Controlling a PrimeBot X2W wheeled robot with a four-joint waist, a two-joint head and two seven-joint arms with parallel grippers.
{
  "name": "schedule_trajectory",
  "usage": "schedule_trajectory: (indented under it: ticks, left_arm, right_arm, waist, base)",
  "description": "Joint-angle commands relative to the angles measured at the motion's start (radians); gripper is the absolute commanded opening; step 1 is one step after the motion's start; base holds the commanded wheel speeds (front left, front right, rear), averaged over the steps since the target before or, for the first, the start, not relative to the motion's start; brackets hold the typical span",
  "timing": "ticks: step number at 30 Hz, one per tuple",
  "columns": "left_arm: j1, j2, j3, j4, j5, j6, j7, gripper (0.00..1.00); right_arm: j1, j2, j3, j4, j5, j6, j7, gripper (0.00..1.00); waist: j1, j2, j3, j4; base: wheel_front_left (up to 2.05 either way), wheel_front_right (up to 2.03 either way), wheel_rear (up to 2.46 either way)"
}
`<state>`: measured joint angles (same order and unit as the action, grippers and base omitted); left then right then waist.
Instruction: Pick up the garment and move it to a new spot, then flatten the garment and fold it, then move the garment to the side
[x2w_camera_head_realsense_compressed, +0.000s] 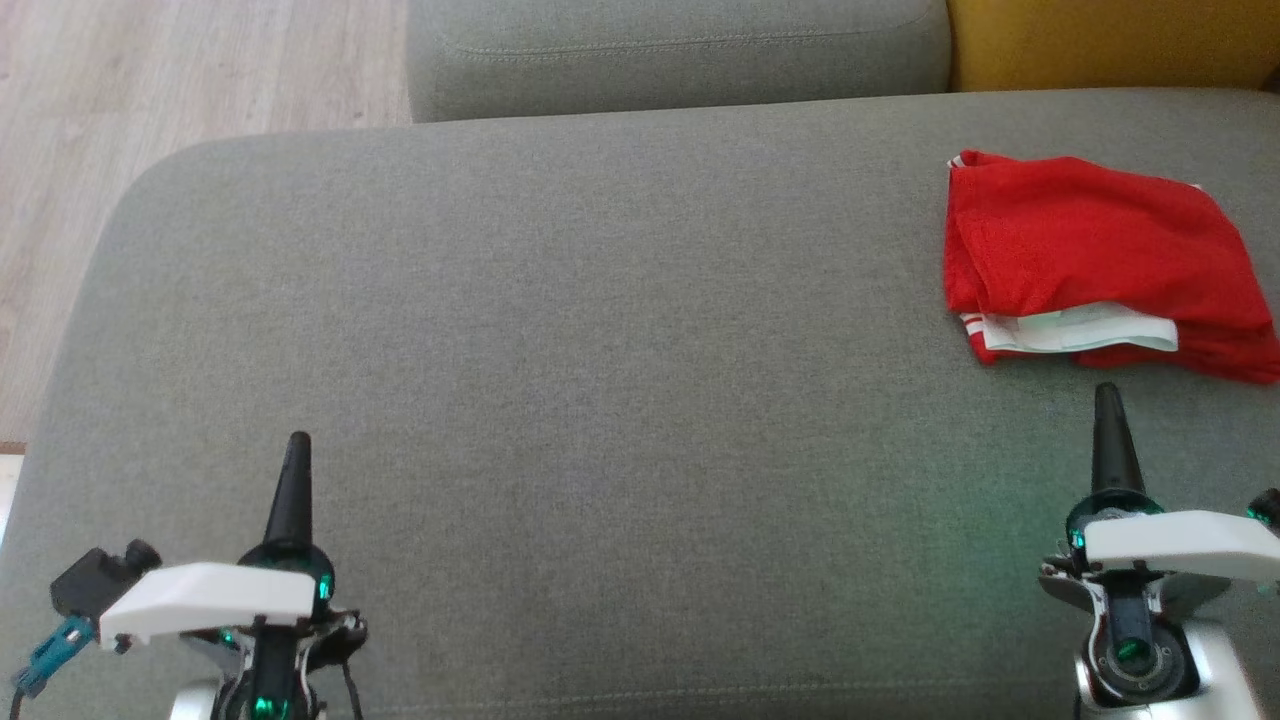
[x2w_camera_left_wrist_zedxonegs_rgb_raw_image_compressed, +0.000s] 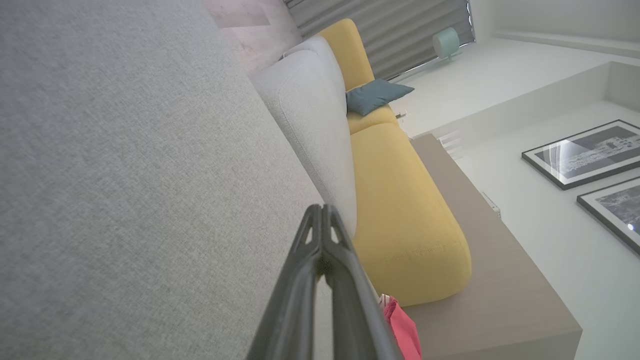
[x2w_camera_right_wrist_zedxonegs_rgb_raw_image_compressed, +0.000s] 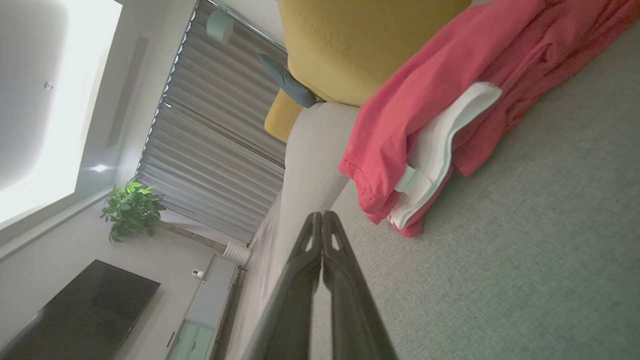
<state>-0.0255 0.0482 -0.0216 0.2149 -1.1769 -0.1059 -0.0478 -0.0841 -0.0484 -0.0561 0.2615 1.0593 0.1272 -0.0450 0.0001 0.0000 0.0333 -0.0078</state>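
While left tool (x2w_camera_head_realsense_compressed: 298, 442) and right tool (x2w_camera_head_realsense_compressed: 1106, 392) sit closed and empty, the red garment (x2w_camera_head_realsense_compressed: 1090, 240), folded with white trim showing, lies on the grey sofa seat (x2w_camera_head_realsense_compressed: 600, 330) near the right tool.

one garment (x2w_camera_head_realsense_compressed: 1090, 240), two end effectors (x2w_camera_head_realsense_compressed: 298, 442) (x2w_camera_head_realsense_compressed: 1106, 392)

No lettering, number or brand mark can be read in any view. The white band (x2w_camera_head_realsense_compressed: 1075, 330) folded into the red garment (x2w_camera_head_realsense_compressed: 1090, 230) may carry a faint greenish print, but it is too blurred to make out. The framed pictures (x2w_camera_left_wrist_zedxonegs_rgb_raw_image_compressed: 582, 152) on the wall show grey patterns with no legible words.
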Motion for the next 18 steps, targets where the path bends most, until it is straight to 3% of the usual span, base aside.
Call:
schedule_trajectory:
  ticks: [1, 18]
  left_arm:
    - [-0.055, 0.017, 0.027, -0.029, -0.023, -0.006, 0.008, 0.0]
    - [-0.065, 0.019, 0.058, -0.007, -0.188, -0.013, 0.058, 0.0]
  right_arm:
    - [-0.027, -0.02, 0.008, -0.03, 0.03, 0.002, 0.008, 0.0]
    - [-0.025, -0.02, -0.007, -0.026, 0.236, 0.003, 0.058, 0.0]
  waist:
    - [0.0, 0.0, -0.001, 0.0]
    - [0.0, 0.0, -0.012, 0.003]
  base:
    - [0.0, 0.0, 0.0]
    - [0.0, 0.0, 0.0]
